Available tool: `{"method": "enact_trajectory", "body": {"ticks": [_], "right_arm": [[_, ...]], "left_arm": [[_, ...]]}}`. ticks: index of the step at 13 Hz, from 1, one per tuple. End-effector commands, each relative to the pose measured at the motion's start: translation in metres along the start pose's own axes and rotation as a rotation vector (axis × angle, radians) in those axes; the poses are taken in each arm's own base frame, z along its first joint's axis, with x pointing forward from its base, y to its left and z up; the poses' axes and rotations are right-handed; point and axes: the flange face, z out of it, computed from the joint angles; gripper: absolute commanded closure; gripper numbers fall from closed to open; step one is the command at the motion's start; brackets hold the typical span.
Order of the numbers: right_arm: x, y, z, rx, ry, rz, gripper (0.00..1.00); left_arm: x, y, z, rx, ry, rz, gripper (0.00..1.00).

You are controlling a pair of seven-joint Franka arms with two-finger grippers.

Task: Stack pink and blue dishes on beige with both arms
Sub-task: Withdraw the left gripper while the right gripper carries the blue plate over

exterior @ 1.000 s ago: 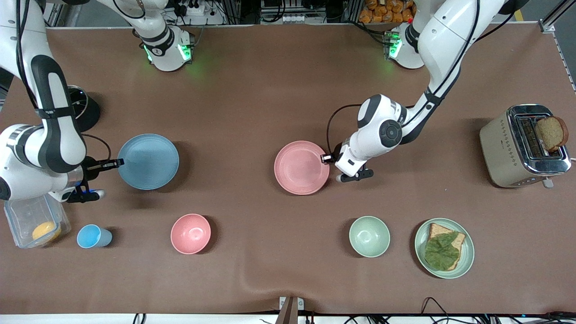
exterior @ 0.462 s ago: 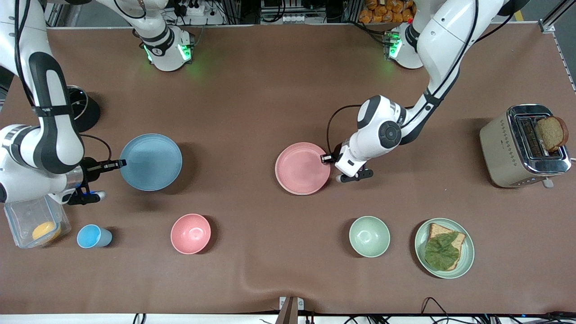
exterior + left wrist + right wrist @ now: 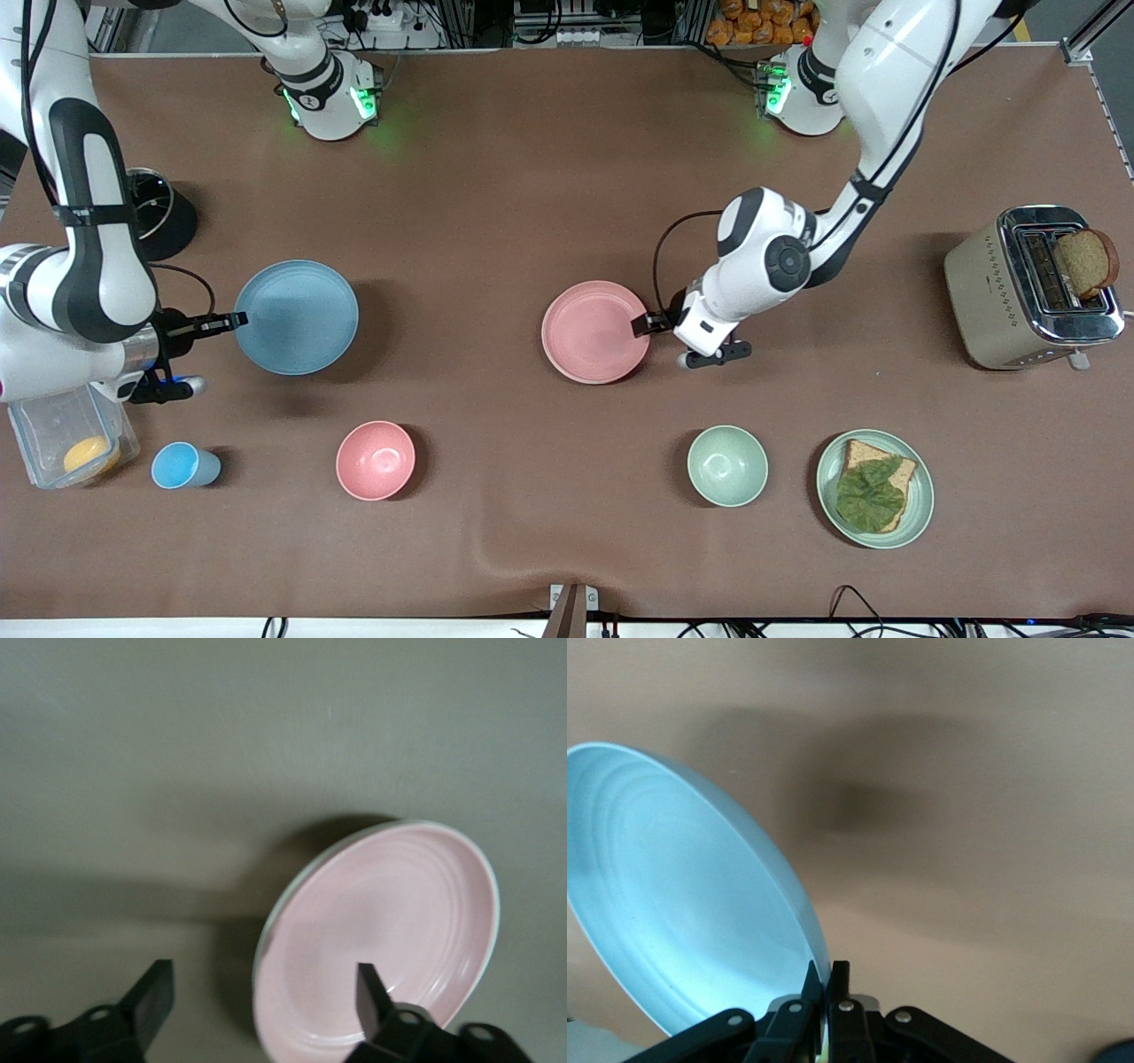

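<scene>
The light blue plate (image 3: 297,316) hangs a little above the table toward the right arm's end, its shadow offset beneath it. My right gripper (image 3: 235,319) is shut on its rim (image 3: 819,948); the right wrist view shows the right gripper (image 3: 824,970) pinching that edge. The pale pink plate (image 3: 595,331) lies flat mid-table. My left gripper (image 3: 645,323) stands at its edge, open. In the left wrist view the left gripper (image 3: 266,979) has its fingers wide apart, straddling the pink plate (image 3: 390,921) without touching it. No beige plate is in view.
Nearer the camera stand a blue cup (image 3: 182,465), a pink bowl (image 3: 376,460), a green bowl (image 3: 727,465) and a green plate with bread and leaf (image 3: 874,488). A toaster (image 3: 1032,288) sits at the left arm's end. A clear container (image 3: 66,439) lies by the right arm.
The left hand has drawn back slightly from the pink plate toward the left arm's end. The right gripper carried the blue plate a little higher.
</scene>
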Motion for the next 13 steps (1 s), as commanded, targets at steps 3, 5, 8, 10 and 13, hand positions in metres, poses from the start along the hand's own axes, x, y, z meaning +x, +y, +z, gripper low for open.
{"method": "enact_trajectory", "body": {"ticks": [3, 5, 8, 10, 13], "right_arm": [[0.013, -0.069, 0.001, 0.043, -0.022, 0.071, 1.0], [0.018, -0.099, 0.008, 0.088, -0.026, 0.093, 1.0], [0.024, -0.158, 0.027, 0.073, -0.044, 0.108, 1.0], [0.029, -0.195, 0.045, 0.123, -0.066, 0.118, 1.0], [0.043, -0.252, 0.078, 0.152, -0.042, 0.144, 1.0]], "left_arm": [[0.012, -0.019, -0.156, 0.211, 0.149, 0.09, 0.0], [0.017, -0.021, -0.215, 0.259, 0.16, 0.071, 0.0], [0.039, -0.032, -0.314, 0.274, 0.184, 0.007, 0.0], [0.04, -0.04, -0.35, 0.28, 0.185, -0.011, 0.0], [0.031, -0.044, -0.371, 0.351, 0.145, -0.023, 0.0]]}}
